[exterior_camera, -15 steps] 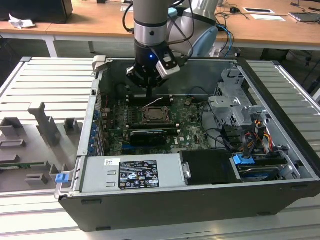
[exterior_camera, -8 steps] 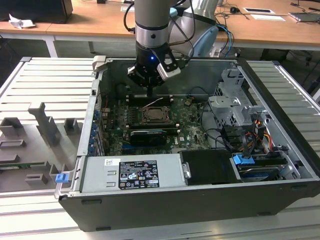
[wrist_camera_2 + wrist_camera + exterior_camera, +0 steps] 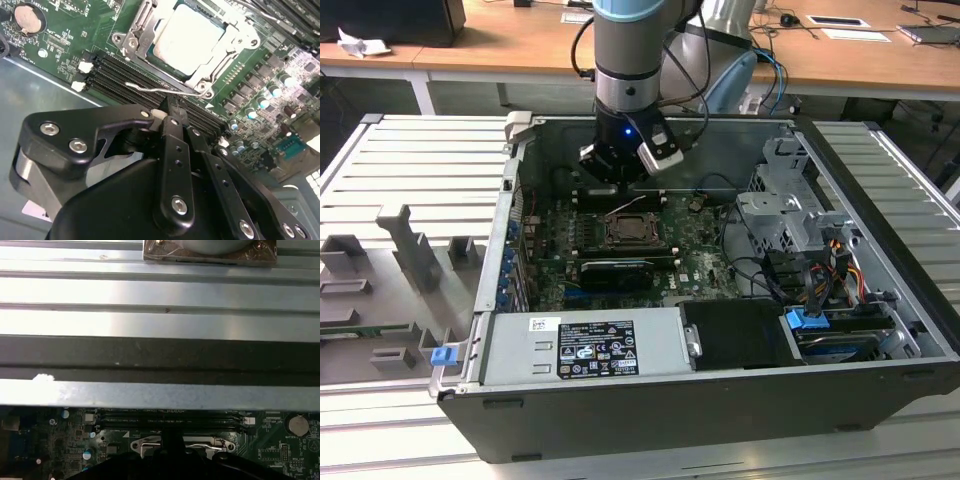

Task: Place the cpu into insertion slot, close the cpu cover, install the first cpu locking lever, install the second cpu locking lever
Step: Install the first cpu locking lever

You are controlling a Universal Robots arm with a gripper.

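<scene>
A ribbed grey table (image 3: 410, 160) carries an open computer case (image 3: 650, 420) lying on its side. The grey arm (image 3: 630, 50) comes down into the case from the far side in the exterior view. A grey power supply box (image 3: 520, 345) fills the case's near corner on the exterior view's left, and the green circuit board (image 3: 60, 45) lines the floor behind it.

The gripper (image 3: 617, 175) hangs low over the board, just behind the insertion slot (image 3: 625, 232) and close to it. In the second wrist view its black fingers (image 3: 172, 145) are drawn together into one narrow tip, with nothing seen pinched between them.

The cpu cover (image 3: 136, 31) lies down flat over the slot, its silver frame ringing the chip. The cpu (image 3: 187, 35) sits inside the slot, its pale face showing through the cover's window, a short way ahead of the gripper tip and apart from it.

A thin wire locking lever (image 3: 165, 90) stands raised, slanting away from the socket edge nearest the tip, its free end out over the black memory slots (image 3: 115, 75). Whether the tip touches the wire, I cannot tell
</scene>
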